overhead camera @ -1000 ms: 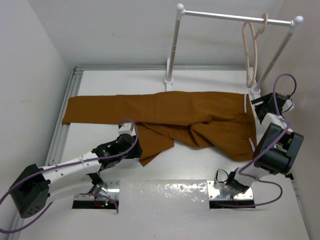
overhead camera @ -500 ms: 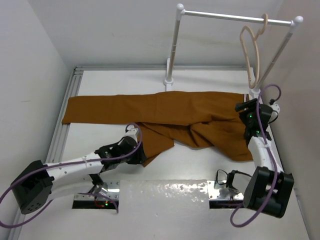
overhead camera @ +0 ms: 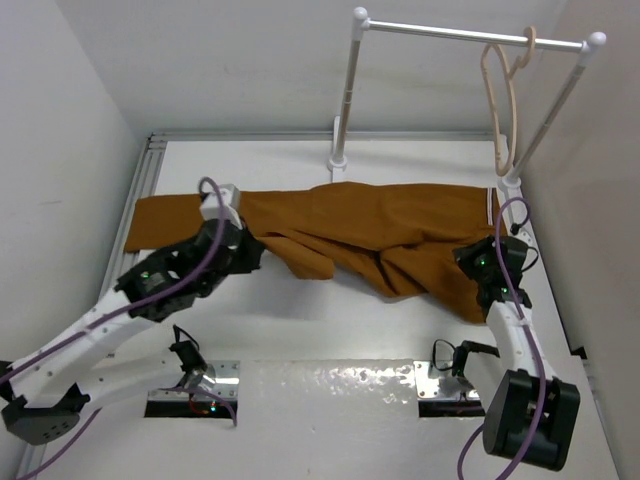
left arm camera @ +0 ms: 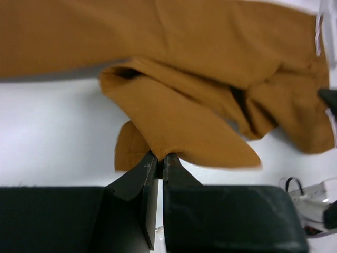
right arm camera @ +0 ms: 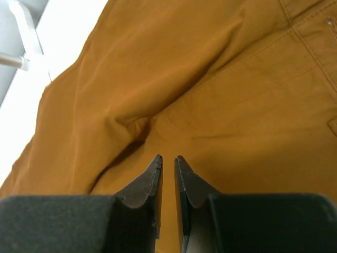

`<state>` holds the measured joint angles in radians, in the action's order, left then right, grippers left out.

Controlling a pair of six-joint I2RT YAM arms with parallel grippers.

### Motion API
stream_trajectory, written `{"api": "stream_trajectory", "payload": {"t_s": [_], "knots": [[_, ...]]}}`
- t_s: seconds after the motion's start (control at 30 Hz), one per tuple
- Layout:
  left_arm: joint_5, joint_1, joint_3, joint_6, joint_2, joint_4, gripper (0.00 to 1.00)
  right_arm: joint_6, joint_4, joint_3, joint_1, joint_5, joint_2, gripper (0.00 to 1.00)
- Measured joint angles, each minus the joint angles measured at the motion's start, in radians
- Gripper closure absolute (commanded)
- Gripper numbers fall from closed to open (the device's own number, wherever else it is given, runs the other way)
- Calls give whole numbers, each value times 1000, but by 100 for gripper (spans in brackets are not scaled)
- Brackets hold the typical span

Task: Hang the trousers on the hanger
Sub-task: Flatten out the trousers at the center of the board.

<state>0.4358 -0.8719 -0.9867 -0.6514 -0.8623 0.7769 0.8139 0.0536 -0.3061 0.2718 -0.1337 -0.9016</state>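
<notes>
Trousers (overhead camera: 400, 215) pinched in left fingers (left arm camera: 139, 179)

Nope, no readable text anywhere in these shots. No labels, brand names, numbers or signs that I can make out in any of the three views.

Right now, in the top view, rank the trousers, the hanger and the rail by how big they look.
1. trousers, widest by far.
2. rail, though it stands nearer the camera, which flatters it.
3. hanger, a thin outline hung on the rail.
</notes>
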Motion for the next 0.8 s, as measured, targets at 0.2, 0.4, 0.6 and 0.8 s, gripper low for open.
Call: {"api": "stream_trajectory", "payload": {"t_s": [0.2, 0.4, 0.6, 0.8], "knots": [[152, 0, -254, -3, 1, 330, 100, -21, -42, -15, 0, -32, 4, 78], [265, 18, -396, 19, 58, 518, 100, -35, -63, -65, 0, -104, 4, 73], [468, 19, -714, 12, 118, 537, 100, -58, -90, -98, -17, -183, 3, 74], [676, -18, -812, 18, 194, 543, 72, -84, -110, -124, -52, -224, -9, 73]]}}
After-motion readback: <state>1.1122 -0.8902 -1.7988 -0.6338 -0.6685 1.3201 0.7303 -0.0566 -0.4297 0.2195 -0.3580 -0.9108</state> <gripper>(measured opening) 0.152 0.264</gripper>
